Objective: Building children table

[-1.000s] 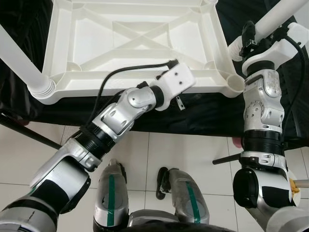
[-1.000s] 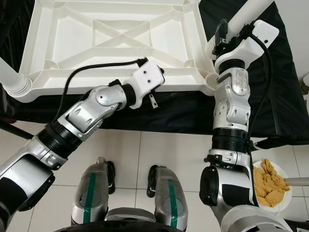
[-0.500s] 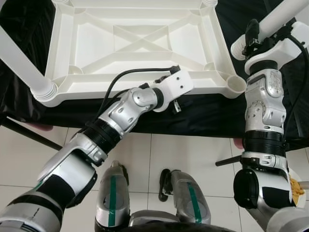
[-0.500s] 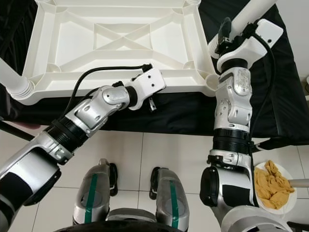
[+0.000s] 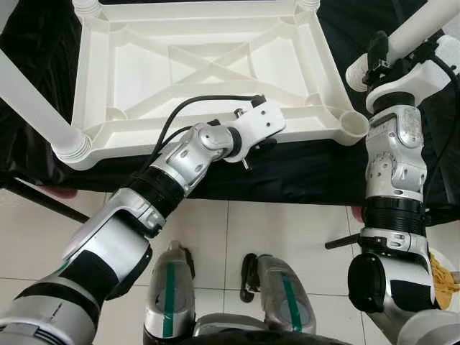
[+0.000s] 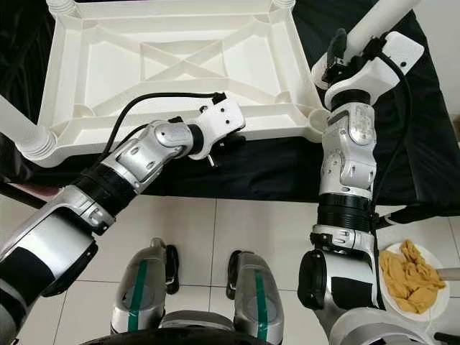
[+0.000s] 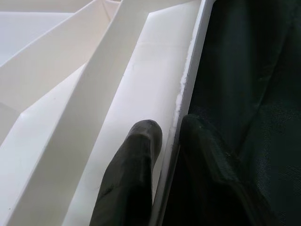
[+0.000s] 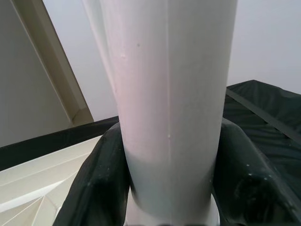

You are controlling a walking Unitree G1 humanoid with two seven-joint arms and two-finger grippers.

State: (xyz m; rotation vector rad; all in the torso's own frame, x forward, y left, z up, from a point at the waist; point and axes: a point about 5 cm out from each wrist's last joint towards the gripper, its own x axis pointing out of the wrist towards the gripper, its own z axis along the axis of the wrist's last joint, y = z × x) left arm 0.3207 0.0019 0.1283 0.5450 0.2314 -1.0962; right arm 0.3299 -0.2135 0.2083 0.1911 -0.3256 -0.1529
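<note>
- A black cloth (image 6: 273, 169) covers the raised surface, its front edge hanging over the floor.
- Below the cloth lies a floor (image 6: 237, 226) of pale square tiles with thin grey grout lines.
- Right of the cloth's lower edge, a white basin with a crumpled yellow cloth sits on the tiles.
- A dark rod (image 5: 43, 201) slants under the cloth's left side.
- Light is bright and even.

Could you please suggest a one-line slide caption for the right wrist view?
Right gripper clamps a white table leg between its black fingers, above the upturned white tabletop.
</note>
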